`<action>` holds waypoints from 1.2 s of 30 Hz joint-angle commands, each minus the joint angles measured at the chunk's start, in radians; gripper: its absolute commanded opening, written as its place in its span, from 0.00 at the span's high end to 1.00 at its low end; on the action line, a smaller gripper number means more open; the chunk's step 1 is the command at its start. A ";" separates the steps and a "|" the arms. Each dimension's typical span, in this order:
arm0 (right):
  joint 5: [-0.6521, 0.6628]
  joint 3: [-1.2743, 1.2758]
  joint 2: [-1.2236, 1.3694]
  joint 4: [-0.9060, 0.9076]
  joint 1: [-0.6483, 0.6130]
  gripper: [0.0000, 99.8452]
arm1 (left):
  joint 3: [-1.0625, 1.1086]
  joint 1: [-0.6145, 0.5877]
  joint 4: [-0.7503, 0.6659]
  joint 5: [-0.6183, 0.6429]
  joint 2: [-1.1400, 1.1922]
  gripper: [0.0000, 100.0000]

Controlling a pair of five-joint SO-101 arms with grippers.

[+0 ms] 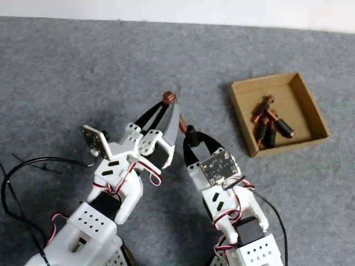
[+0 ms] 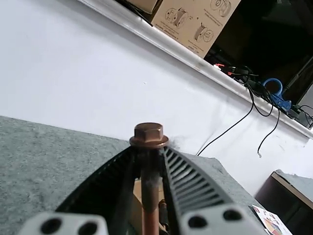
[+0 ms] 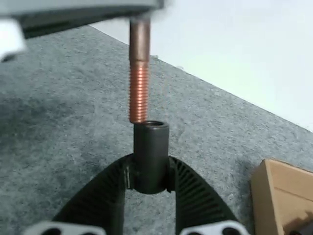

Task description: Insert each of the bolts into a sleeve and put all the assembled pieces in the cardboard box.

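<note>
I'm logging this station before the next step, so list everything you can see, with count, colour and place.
bolt: one, copper, held head-up, threaded tip at the sleeve's opening
sleeve: one, black, upright under the bolt
assembled pieces: four, copper and black, inside the cardboard box
cardboard box: one, brown, on the table on the right arm's side
table: one, grey covering
cable: black, on the table beside the left arm's base
left end effector: one, black fingers, shut on the bolt
right end effector: one, black fingers, shut on the sleeve
</note>
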 commanded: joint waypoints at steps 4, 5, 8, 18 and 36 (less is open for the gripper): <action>0.006 0.101 -0.024 0.001 -0.036 0.99 | -0.008 0.025 0.008 0.002 -0.007 0.99; 0.006 0.101 -0.024 0.001 -0.045 0.99 | -0.008 0.025 0.006 0.003 -0.007 0.99; 0.006 0.101 -0.024 0.001 -0.059 0.99 | -0.010 0.025 0.006 0.005 -0.007 0.99; 0.006 0.101 -0.024 0.002 -0.053 0.99 | -0.005 0.027 0.009 0.006 -0.007 0.99; 0.006 0.101 -0.024 0.002 -0.010 0.99 | 0.159 0.027 0.021 0.000 -0.016 0.99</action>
